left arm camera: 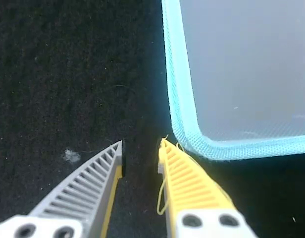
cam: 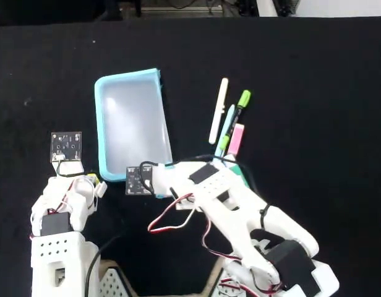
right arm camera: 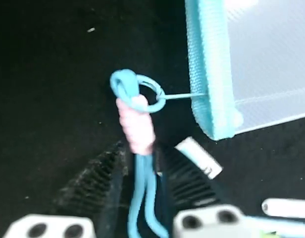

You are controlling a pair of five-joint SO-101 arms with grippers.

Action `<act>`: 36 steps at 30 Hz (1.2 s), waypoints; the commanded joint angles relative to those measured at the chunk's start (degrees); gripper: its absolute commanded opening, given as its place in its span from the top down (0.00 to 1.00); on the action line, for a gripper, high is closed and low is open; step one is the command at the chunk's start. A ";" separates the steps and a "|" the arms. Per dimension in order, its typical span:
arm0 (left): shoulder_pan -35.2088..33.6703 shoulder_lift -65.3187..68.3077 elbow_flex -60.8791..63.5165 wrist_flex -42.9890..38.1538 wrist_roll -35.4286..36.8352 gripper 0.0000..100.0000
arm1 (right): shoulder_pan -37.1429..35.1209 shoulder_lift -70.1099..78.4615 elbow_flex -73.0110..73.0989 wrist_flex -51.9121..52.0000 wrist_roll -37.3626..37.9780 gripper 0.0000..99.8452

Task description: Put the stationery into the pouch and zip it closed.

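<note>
High view shows you a black cloth tabletop (cam: 302,80) filling nearly everything, with a pale strip of room (cam: 339,7) past its far edge. On the cloth lies a flat rectangular pouch with light-blue fabric trim and a frosted face (cam: 133,124). Its long axis runs away from the arms, with its far end leaning slightly to the left. To the right of the pouch four pieces of stationery lie close together, all with their far ends leaning to the right: a slim white pen (cam: 218,111), a pale-blue pen (cam: 229,114), a black marker with green ends (cam: 234,122) and a short pink stick (cam: 235,139). Your left arm (cam: 60,216) sits off the pouch's near left corner. Your right arm (cam: 240,210) reaches across to its near right corner.

Left wrist view puts your left gripper (left arm camera: 141,146) low over the cloth. Its grey and yellow fingers stand a narrow gap apart with nothing between them. The yellow tip is just beside the pouch's rounded corner.

Right wrist view shows your right gripper (right arm camera: 141,148) clamped on a light-blue cord pull (right arm camera: 142,198). The pull carries a pink sleeve (right arm camera: 136,124) and a blue ring (right arm camera: 151,94) that joins it to the pouch's edge. A small white oblong piece (right arm camera: 198,156) lies just beside the pouch corner.
</note>
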 commanded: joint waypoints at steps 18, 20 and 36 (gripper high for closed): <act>-0.40 0.09 -0.92 -0.79 0.09 0.87 | -1.14 -14.46 -6.99 24.70 -35.60 0.83; -0.40 0.09 -0.92 -0.70 0.09 0.87 | -2.02 -14.37 -7.78 21.45 -36.92 0.80; -0.48 0.09 -0.40 -0.88 0.00 0.87 | -7.65 6.64 -5.41 2.73 -33.14 0.79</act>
